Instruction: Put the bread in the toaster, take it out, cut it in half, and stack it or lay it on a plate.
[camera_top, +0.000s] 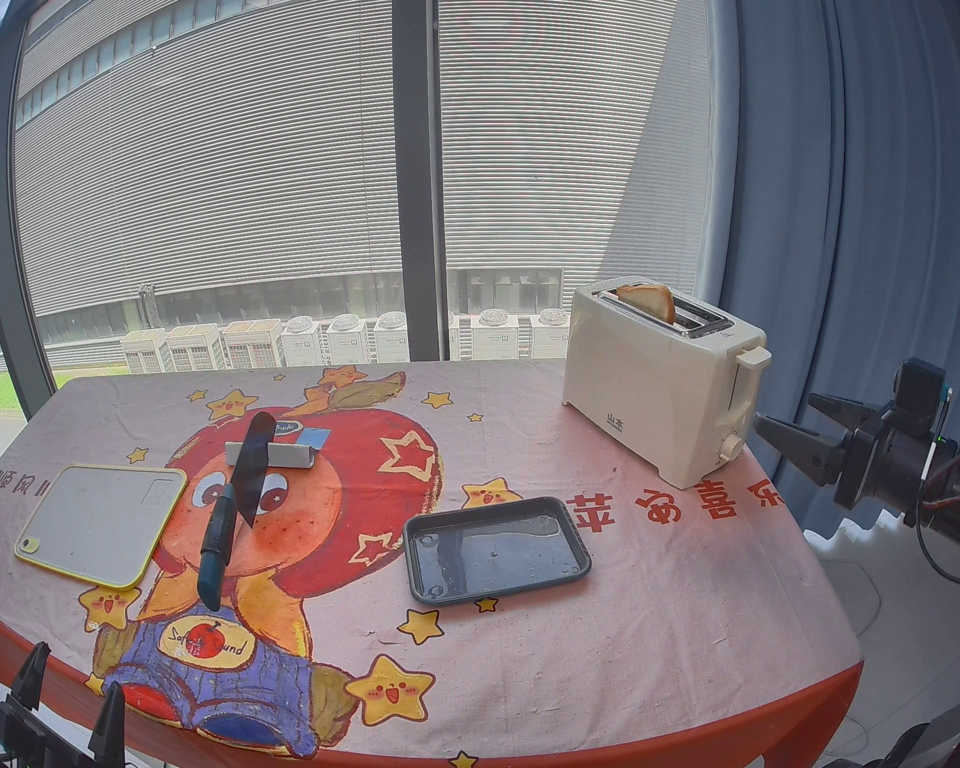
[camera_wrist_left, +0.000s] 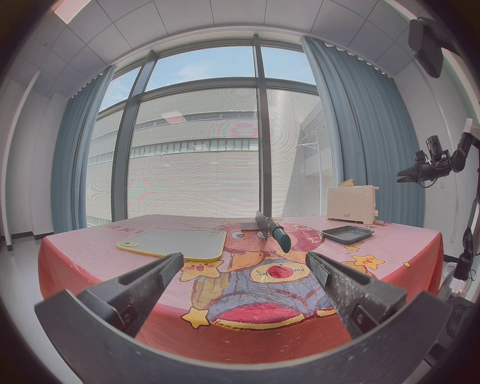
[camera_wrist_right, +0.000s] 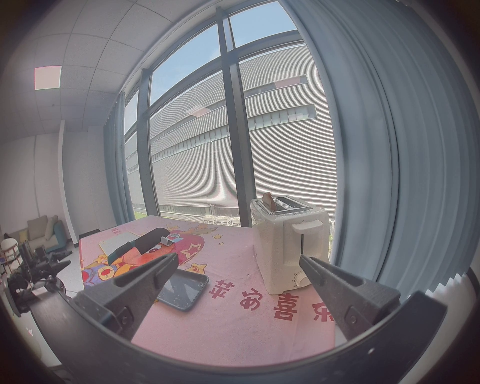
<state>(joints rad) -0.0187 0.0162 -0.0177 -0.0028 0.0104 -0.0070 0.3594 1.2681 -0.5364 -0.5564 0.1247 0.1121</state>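
While the bread (camera_top: 646, 298) stands in a slot of the toaster (camera_top: 660, 385) at the table's far right, the head view has the right gripper (camera_top: 783, 408) off the right edge, jaws wide. In the left wrist view, the left gripper (camera_wrist_left: 244, 256) gapes wide at the near edge. In the right wrist view, the plate (camera_wrist_right: 182, 290) lies left of the toaster.

Head camera over table (camera_top: 650, 620), looking down; wrist cameras off its edges, seemingly level; all share toaster (camera_top: 660, 390)

Setting: office-type test room. Grid ceiling tiles (camera_wrist_left: 235, 12) above full-height window (camera_top: 300, 180); blue curtains (camera_wrist_left: 370, 125) flanking it; clothed surface (camera_top: 600, 620) before it.
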